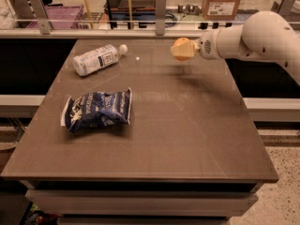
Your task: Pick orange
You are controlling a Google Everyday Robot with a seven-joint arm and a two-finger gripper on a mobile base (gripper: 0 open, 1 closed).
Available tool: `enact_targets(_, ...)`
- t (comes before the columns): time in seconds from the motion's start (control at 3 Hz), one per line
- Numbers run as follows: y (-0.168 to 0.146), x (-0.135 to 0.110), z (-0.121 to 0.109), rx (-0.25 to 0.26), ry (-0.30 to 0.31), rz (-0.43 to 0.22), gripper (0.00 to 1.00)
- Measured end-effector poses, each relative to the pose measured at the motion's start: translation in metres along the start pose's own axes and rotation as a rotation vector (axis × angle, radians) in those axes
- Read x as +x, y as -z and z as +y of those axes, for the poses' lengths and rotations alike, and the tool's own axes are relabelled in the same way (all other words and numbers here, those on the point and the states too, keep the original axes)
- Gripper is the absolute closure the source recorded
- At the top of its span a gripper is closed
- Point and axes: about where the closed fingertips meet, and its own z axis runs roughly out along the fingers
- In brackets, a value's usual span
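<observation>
The orange (178,50) is a small round fruit held in the air above the far right part of the table (187,130), with its shadow on the tabletop below it. My gripper (186,48) reaches in from the right on a white arm and is shut on the orange, its pale fingers partly covering the fruit's right side.
A blue chip bag (97,109) lies on the table's left middle. A clear plastic bottle (97,58) lies on its side at the far left. A small white speck (137,58) sits near the bottle. A railing with posts (160,7) runs behind the table.
</observation>
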Motion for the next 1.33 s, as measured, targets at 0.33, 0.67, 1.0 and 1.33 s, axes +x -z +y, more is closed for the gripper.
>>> enact_targets(0.33, 0.013, -0.02, 0.002, -0.027, 0.039, -0.025, 1.0)
enact_targets(0.67, 0.028, -0.04, 0.011, -0.046, 0.087, -0.059, 1.0)
enact_targets(1.0, 0.044, -0.058, 0.022, -0.053, 0.137, -0.109, 1.0)
enact_targets(1.33, 0.057, -0.072, 0.032, -0.055, 0.189, -0.156, 1.0)
